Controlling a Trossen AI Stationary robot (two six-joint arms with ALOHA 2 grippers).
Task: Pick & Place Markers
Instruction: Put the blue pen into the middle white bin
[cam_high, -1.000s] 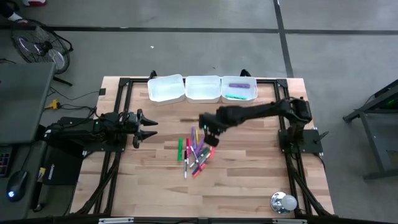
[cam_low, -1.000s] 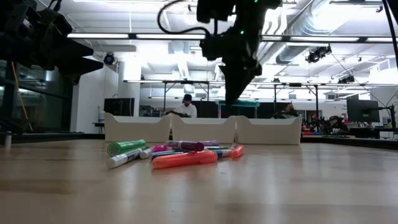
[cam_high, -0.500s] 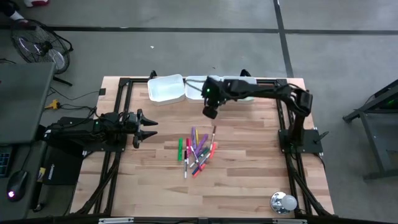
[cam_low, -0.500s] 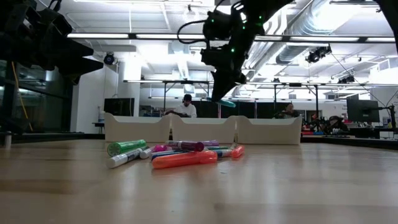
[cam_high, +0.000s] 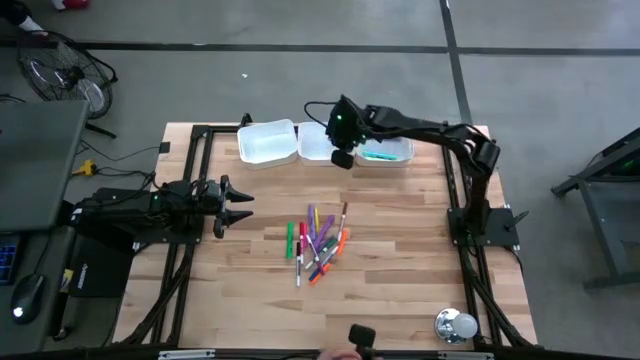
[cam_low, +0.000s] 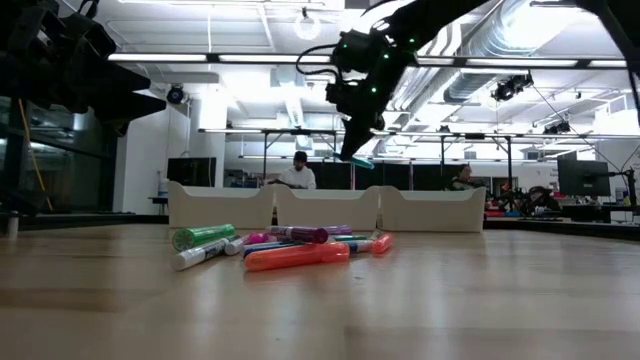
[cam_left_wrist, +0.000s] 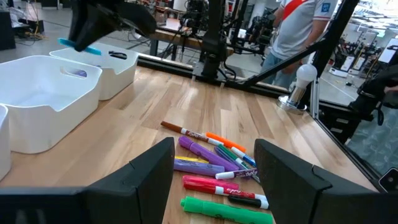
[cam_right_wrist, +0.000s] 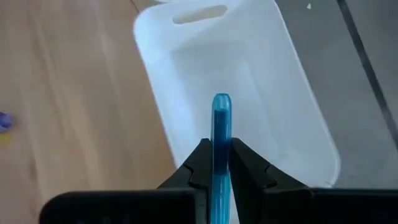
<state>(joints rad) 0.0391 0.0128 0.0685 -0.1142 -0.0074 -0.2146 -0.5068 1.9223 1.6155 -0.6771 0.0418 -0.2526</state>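
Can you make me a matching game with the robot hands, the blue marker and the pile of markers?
Things:
1. right hand
2. left hand
3. blue marker
4. pile of markers

Places or states:
A. lying on the table
B. open, holding nothing
C. pinched above a white tray
D. shut on a marker

Pairs: 1-D, 2-B, 3-C, 4-A

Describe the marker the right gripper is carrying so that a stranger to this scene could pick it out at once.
Start at the row of three white trays along the table's far edge. Above the middle tray hangs the right gripper, shut on a teal-blue marker. It is the only marker up in the air; two lie in the right-hand tray, and the others lie in a pile at the table's middle.
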